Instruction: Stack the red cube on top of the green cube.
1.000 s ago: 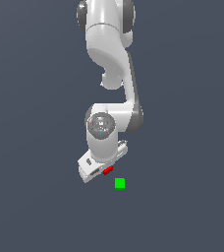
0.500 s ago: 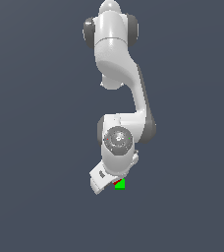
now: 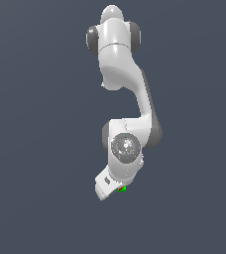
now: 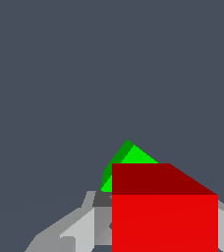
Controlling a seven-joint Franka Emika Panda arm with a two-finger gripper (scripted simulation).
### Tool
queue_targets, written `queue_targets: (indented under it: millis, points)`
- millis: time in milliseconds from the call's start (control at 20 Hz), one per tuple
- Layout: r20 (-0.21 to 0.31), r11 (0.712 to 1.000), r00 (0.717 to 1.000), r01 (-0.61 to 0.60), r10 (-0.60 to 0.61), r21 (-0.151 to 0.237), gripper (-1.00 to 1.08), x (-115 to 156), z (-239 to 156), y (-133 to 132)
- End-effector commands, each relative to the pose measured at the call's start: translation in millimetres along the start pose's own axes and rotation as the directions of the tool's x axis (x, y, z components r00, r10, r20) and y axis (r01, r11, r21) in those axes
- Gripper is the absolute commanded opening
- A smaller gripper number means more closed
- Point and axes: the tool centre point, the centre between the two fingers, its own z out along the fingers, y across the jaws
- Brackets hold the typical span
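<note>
A white robot arm reaches down over a flat grey surface [image 3: 35, 149], its gripper [image 4: 163, 231] pinching the red cube [image 4: 163, 221] between grey fingers [image 4: 79, 231]. The green cube [image 4: 128, 156] sits just behind and under the red one, mostly hidden by the arm in the exterior view.

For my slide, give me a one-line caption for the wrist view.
Wrist view: small bright-red cube held between grey gripper fingers, with the bright-green cube partly hidden just behind it.

The arm [image 3: 120, 64] is glossy white with rounded links, dark grey joint caps, and a round silvery disc [image 3: 125, 147] above its blocky white end effector [image 3: 106, 184].
</note>
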Motion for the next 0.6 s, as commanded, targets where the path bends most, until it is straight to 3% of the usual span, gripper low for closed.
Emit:
queue_targets:
  millis: [0,50,100,550]
  points:
    - [-0.001,1.0,1.0,0.0,0.0,-0.001,-1.0,1.7,-0.3,0.1]
    - [-0.001,1.0,1.0,0.0,0.0,-0.001,-1.0,1.8,-0.3,0.1]
    - [-0.001,1.0,1.0,0.0,0.0,-0.001,1.0,1.8,-0.3,0.1]
    - [-0.001,1.0,1.0,0.0,0.0,-0.001,1.0,1.8,-0.3,0.1]
